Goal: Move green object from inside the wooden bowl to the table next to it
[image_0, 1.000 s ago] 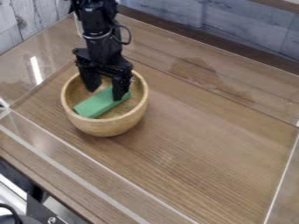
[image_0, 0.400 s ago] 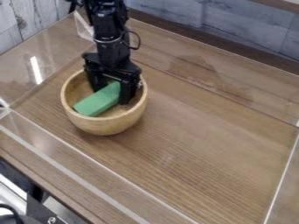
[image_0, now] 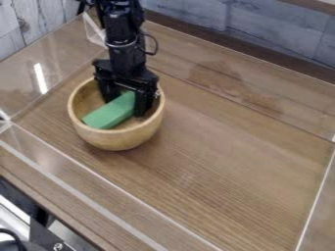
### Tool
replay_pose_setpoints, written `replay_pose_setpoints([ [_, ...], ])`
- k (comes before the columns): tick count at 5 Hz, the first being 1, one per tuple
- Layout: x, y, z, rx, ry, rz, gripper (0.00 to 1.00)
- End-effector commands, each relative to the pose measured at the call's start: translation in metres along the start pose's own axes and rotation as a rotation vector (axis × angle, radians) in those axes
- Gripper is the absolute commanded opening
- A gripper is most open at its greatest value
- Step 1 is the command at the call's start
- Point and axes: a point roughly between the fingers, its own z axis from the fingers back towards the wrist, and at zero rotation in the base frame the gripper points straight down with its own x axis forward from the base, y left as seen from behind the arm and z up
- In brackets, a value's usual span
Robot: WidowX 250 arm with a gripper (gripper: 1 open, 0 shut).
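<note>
One green block (image_0: 110, 111) lies inside the wooden bowl (image_0: 116, 142), slanting across its floor, and the pincer (image_0: 127, 95) has come lower over it than in the earliest view. Its dark fingers now reach into the bowl at the block's far end; since the middle view little seems to have shifted. The pincer appears to have closed around the block's end, though whether the grip is firm I cannot tell. That suggests the approach is done, with lifting and the table (image_0: 229, 147) to follow. No brand, label or writing can be read.
</note>
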Motion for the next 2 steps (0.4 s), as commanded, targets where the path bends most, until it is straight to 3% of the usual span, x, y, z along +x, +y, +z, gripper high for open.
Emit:
replay_pose_setpoints([
  [1,0.0108,0.0150,0.0116,0.006,-0.031,-0.042,1.00],
  [2,0.0154,0.0145,0.0134,0.002,-0.031,-0.030,0.00],
])
